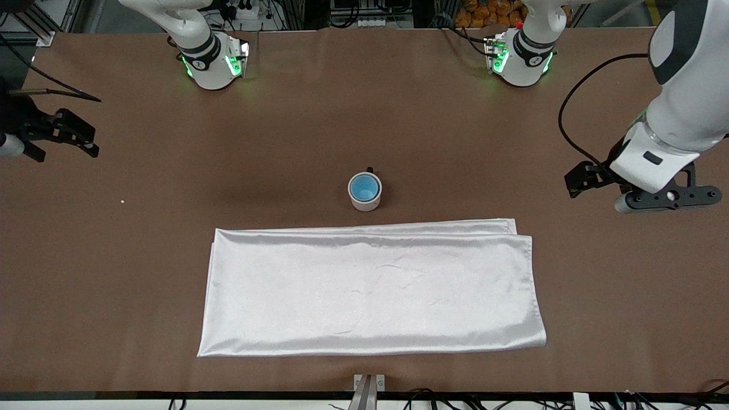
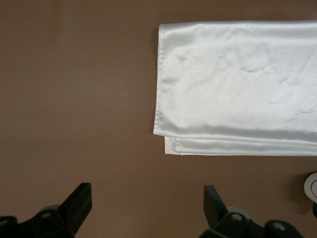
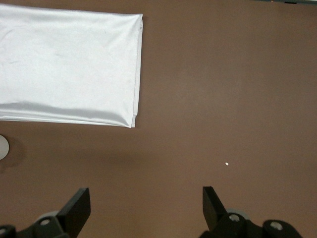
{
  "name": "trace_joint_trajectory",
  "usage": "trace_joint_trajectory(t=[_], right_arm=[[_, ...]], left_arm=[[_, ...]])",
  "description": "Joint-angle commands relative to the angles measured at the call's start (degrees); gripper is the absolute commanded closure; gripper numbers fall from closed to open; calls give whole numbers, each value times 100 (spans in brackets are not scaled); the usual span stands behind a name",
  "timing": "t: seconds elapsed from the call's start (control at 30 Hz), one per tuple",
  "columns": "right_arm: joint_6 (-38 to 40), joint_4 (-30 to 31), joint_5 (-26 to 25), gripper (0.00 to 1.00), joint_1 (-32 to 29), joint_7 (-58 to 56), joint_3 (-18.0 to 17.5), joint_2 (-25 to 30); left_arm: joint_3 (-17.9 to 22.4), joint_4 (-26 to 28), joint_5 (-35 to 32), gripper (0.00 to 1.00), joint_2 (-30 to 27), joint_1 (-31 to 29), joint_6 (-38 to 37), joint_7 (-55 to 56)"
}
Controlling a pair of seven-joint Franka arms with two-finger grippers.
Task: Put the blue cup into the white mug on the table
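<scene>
Front view shows the blue cup point(image 1: 364, 188) sitting inside the white mug point(image 1: 365, 192), which stands upright mid-table point(image 1: 142, 239), its black handle pointing toward the robots' bases. Just nearer the camera lies the folded white cloth point(image 1: 370, 290).

The left gripper point(image 2: 147, 206) hovers over bare table at the left arm's end, fingers spread wide and empty; the right gripper point(image 3: 146, 208) hovers likewise at the right arm's end, also wide apart.

Each wrist view catches only a sliver of the mug's rim (the cup is unseen there). A pale speck point(image 3: 227, 163) lies near the right gripper. No readable writing anywhere.
</scene>
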State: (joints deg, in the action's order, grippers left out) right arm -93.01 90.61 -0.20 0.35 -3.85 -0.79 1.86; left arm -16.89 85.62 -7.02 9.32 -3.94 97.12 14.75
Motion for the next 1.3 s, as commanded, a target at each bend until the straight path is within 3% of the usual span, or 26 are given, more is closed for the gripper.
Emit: trace_joint_trajectory(t=[0.0, 0.3, 0.53, 0.87, 1.27], right_arm=[[81, -167, -86, 0, 36, 34, 18, -54], [37, -176, -103, 0, 9, 34, 26, -89], [63, -176, -103, 0, -17, 34, 18, -89], [107, -176, -85, 0, -35, 763, 18, -89], [81, -176, -103, 0, -105, 702, 18, -89]], left_arm=[[-8, 148, 149, 0, -212, -151, -44, -280], [449, 157, 210, 0, -255, 95, -62, -306], [1029, 183, 263, 0, -335, 420, -70, -570], [1108, 148, 404, 0, -335, 455, -70, -614], [1100, 122, 421, 0, -379, 447, -79, -614]])
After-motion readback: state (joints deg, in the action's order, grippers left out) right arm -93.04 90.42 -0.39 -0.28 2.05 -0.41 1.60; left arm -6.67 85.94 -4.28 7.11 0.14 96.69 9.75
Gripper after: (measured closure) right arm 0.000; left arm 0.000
